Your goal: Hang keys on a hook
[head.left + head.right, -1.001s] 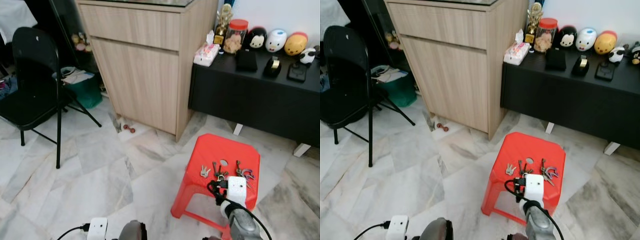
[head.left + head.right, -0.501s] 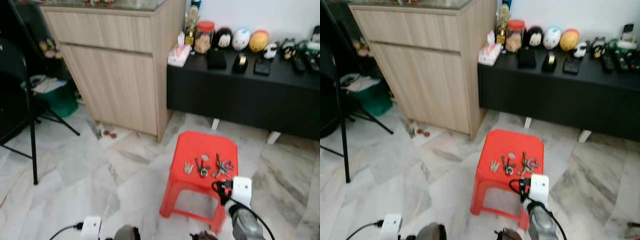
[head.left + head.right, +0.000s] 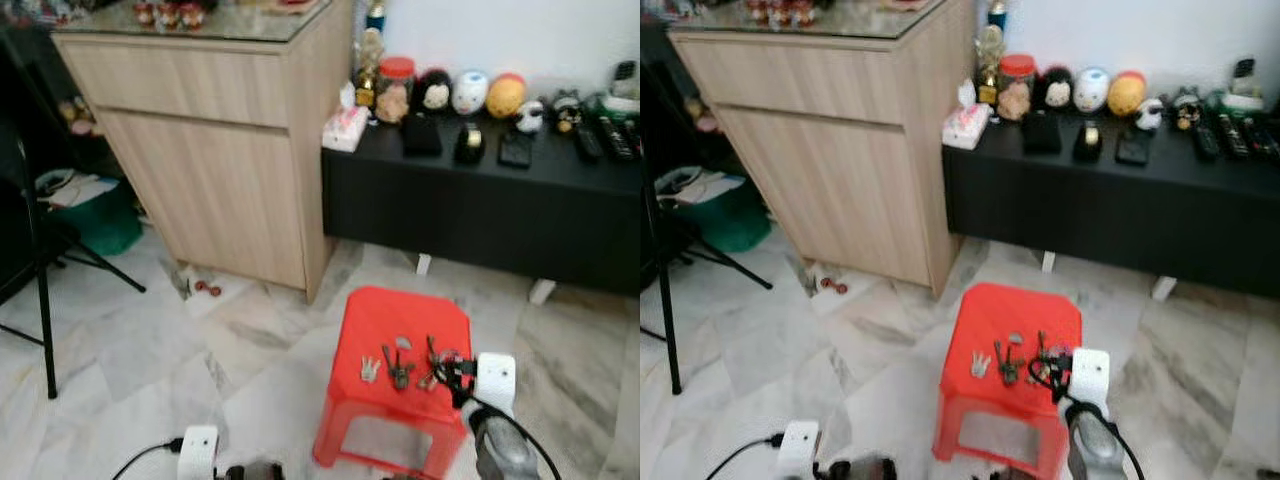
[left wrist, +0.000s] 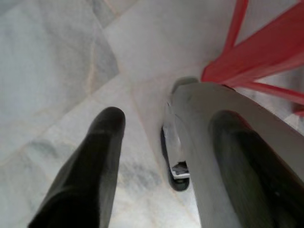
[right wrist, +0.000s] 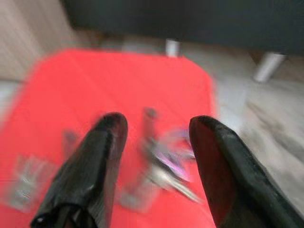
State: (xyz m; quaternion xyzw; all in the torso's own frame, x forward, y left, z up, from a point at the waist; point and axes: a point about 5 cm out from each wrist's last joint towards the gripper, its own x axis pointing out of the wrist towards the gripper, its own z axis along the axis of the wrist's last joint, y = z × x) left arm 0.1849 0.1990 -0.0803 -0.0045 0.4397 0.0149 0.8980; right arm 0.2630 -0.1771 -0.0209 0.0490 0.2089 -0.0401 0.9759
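Keys (image 5: 161, 161) lie between the right claw (image 5: 156, 156) fingers' spread tips.

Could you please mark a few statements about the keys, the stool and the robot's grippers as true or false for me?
1. The metal key bunches lie on the red plastic stool. True.
2. The right gripper is shut on a key bunch. False: its fingers stand apart above the keys.
3. The stool stands on carpet. False: it stands on the marble-tiled floor.
4. The left gripper is open, low beside the stool's legs. True.
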